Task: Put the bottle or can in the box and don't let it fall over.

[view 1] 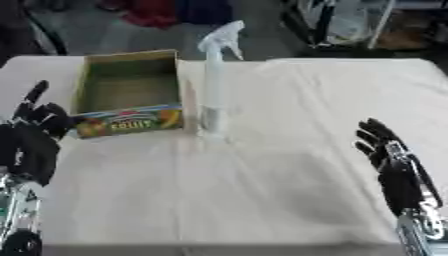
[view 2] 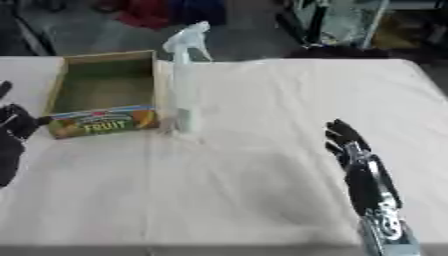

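The spray bottle (view 1: 213,85) stands upright just beside the box (view 1: 128,92). Both the left hand (view 1: 35,131) and right hand (view 1: 391,161) hold their fingers apart, empty. The tall bottle should be gripped low and kept vertical.

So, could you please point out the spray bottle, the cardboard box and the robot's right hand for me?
spray bottle (view 1: 213,85), left eye view, middle of its clear body.
cardboard box (view 1: 131,121), left eye view, printed front wall.
right hand (view 1: 398,172), left eye view, on its palm.
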You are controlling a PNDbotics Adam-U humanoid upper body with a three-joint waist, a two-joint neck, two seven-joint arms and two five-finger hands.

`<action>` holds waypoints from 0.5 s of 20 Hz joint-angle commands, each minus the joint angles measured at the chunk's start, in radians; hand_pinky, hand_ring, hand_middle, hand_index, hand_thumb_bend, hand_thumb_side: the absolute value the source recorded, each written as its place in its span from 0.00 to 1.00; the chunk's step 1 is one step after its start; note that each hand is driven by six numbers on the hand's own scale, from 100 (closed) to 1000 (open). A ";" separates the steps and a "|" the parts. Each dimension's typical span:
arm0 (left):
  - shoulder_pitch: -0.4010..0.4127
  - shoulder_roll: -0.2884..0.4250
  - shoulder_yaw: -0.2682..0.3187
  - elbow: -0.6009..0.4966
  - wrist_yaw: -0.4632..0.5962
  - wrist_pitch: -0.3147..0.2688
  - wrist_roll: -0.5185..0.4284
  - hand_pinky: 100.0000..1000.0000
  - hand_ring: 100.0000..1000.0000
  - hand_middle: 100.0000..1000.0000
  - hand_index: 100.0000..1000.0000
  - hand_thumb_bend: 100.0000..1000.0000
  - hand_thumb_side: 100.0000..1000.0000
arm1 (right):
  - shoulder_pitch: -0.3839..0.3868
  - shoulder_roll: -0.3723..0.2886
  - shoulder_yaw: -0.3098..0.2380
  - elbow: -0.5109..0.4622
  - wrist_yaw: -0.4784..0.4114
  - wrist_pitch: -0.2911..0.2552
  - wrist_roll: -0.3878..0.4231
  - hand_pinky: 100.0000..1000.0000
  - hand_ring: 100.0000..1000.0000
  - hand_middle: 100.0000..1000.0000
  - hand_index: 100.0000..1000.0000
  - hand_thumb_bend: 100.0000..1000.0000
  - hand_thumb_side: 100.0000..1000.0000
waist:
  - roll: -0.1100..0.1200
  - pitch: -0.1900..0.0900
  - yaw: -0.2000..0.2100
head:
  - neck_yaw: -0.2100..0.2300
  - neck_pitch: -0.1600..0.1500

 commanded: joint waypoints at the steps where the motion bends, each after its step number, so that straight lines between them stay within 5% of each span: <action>1: -0.013 0.009 0.004 -0.010 0.005 0.000 -0.002 0.60 0.28 0.29 0.93 0.44 1.00 | -0.007 -0.015 0.001 -0.022 -0.001 -0.001 0.000 0.94 0.95 0.89 0.93 0.00 0.86 | 0.003 -0.010 -0.001 | 0.002 -0.002; 10: -0.012 0.009 0.004 -0.009 0.004 0.001 -0.002 0.60 0.28 0.29 0.93 0.44 1.00 | -0.008 -0.015 0.001 -0.021 -0.001 -0.001 -0.001 0.94 0.95 0.89 0.93 0.00 0.86 | 0.003 -0.010 -0.002 | -0.002 -0.002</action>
